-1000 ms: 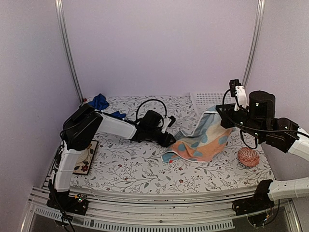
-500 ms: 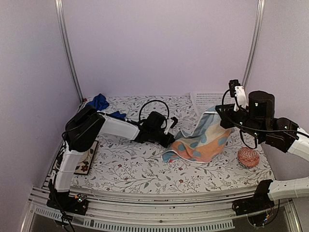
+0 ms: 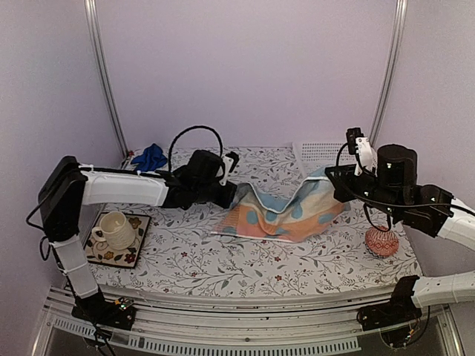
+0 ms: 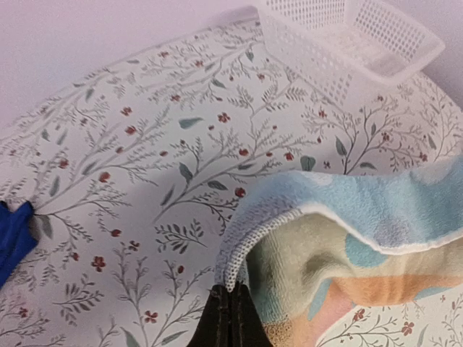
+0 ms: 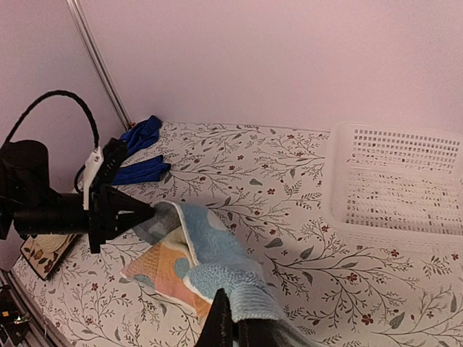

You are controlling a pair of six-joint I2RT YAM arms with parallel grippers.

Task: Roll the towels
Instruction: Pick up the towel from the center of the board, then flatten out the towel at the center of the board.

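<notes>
With the left arm [image 3: 122,190] stretched low and level and the right arm [image 3: 415,209] bent inward, the left end effector [image 3: 231,194] and right end effector [image 3: 332,182] each pinch an opposite corner of the light-blue, orange-patched terry towel [image 3: 282,213] sagging over the floral-patterned counter [image 3: 223,261].

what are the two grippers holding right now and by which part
Both hold the light-blue towel: left gripper pinches one corner's edge, right gripper the opposite end, cloth sagging between.
</notes>
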